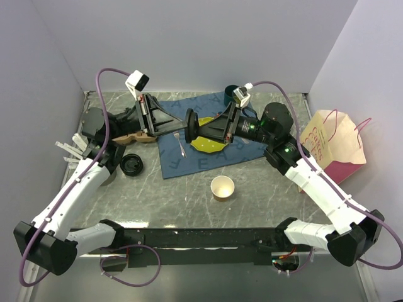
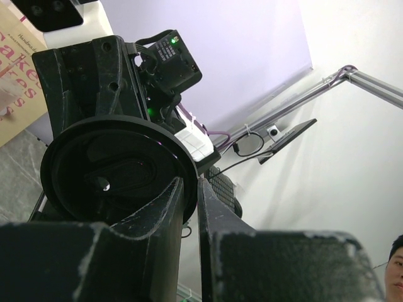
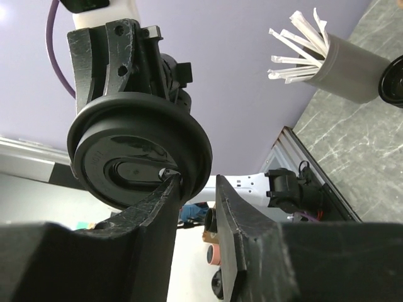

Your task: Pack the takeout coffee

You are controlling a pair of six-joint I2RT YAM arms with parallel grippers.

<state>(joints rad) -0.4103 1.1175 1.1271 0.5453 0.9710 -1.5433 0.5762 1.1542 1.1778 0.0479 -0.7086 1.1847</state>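
The paper bag (image 1: pixel 334 146) stands at the right, well apart from the coffee cup (image 1: pixel 222 187), which sits open and uncapped at the near middle of the table. A black lid (image 1: pixel 191 129) hangs on edge in the air between both arms. The left gripper (image 2: pixel 191 185) shows a mere slit, the right gripper (image 3: pixel 199 182) a slightly wider gap. The left one pinches the rim. We judge this a hand-over: one side should clamp firmly before the other lets go, then level the lid over the cup.
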